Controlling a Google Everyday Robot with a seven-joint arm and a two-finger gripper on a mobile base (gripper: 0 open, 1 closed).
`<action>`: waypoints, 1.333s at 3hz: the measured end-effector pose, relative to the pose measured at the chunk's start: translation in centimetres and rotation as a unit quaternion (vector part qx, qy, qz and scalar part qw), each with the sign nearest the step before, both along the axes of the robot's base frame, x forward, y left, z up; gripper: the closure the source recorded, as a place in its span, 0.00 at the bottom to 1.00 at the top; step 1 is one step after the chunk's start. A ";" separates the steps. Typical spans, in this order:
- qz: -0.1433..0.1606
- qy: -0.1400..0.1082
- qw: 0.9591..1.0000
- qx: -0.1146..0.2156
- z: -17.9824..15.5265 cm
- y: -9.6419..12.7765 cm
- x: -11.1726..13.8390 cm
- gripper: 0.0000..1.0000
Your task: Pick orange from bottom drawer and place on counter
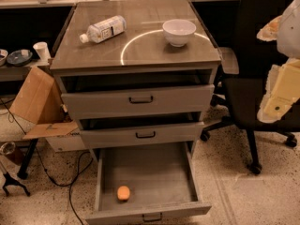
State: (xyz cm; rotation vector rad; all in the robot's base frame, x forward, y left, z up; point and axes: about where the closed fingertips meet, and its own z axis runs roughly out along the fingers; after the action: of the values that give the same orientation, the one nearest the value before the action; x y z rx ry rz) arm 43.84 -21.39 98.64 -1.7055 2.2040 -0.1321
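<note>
The orange (123, 192) lies on the grey floor of the bottom drawer (154, 172), near its front left. The drawer is pulled fully out, with its dark handle at the front edge. The counter (140, 43) is the glossy grey-brown cabinet top with a bright curved reflection arc. My gripper (280, 90) shows as white and cream parts at the right edge of the camera view. It is well above and to the right of the drawer, beside the cabinet and in front of the chair, and nothing shows in it.
A white bowl (179, 31) and a lying plastic bottle (103, 29) are on the counter. The two upper drawers (140, 100) are slightly open. A black office chair (255, 88) stands to the right. A cardboard box (35, 97), cables and a bench are to the left.
</note>
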 end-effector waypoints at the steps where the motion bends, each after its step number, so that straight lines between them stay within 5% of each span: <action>1: 0.000 0.000 1.000 0.000 0.0 0.0 0.0 0.00; 2: 0.004 -0.003 1.000 0.012 -0.2 0.3 0.1 0.00; 3: 0.036 0.005 0.998 0.058 -4.2 2.3 0.2 0.00; 4: 0.079 0.032 0.988 0.133 -12.9 5.6 0.5 0.00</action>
State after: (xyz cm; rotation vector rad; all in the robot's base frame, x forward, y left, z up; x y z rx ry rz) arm 44.36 -15.77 85.76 -1.7428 2.0129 0.2474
